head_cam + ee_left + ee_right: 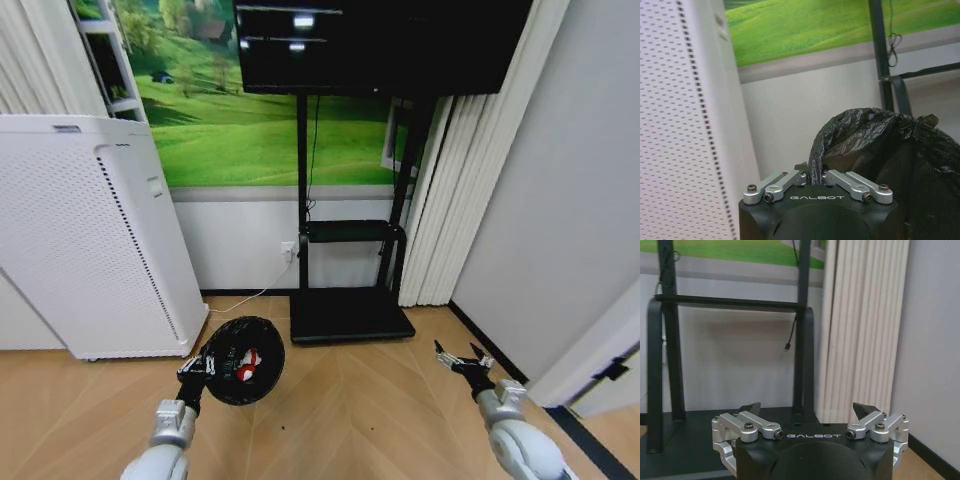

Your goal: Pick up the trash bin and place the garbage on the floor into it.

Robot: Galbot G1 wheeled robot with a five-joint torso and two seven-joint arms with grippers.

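The white purifier (95, 235) stands at about 9 o'clock in the head view, its foot on the wood floor (360, 410). A black TV stand (345, 250) rises at 12 o'clock against the wall, with a dark screen (385, 45) on top and a flat base plate near the floor's far edge. Pleated curtains (445, 200) hang at about 2 o'clock, beside a grey wall.

The bin (243, 360) is at about 7 o'clock, just in front of the purifier's near corner, its round mouth facing the camera. It hangs lifted off the floor. Inside it lie red-and-white pieces of garbage (245, 365); what each piece is cannot be told.

The left gripper (197, 372) is at the bin's 9 o'clock rim. In the left wrist view its fingers are clenched on a fold of the black liner (860, 135), the gripper (816, 176) pinching the bag where it bunches over the rim, with the mesh wall (930, 200) showing at one side.

The right gripper (462, 357) hangs at about 5 o'clock in the head view, over bare floor, well apart from the bin. The right wrist view shows it (807, 412) released, fingers spread wide with nothing between them, pointing toward the stand's base and the curtains (865, 325).
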